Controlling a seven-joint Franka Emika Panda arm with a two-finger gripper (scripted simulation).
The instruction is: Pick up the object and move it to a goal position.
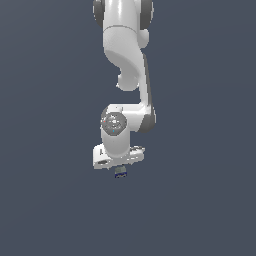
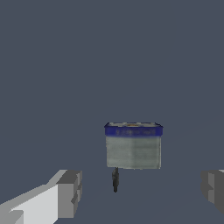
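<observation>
The object (image 2: 133, 146) is a small grey block with a dark blue band along one edge and a thin dark stem on the other side. In the wrist view it lies on the dark floor ahead of the space between my fingers (image 2: 69, 193), touched by neither. My gripper (image 2: 141, 192) is open, its jaws set much wider than the block. In the exterior view the object (image 1: 120, 173) shows as a tiny grey and blue piece just under the white hand (image 1: 118, 156), which hides most of it. The fingers themselves are hidden there.
The white arm (image 1: 125, 60) comes down from the top of the exterior view. A flat dark grey-blue floor (image 1: 200, 200) lies all round. No other thing and no goal marker shows in either view.
</observation>
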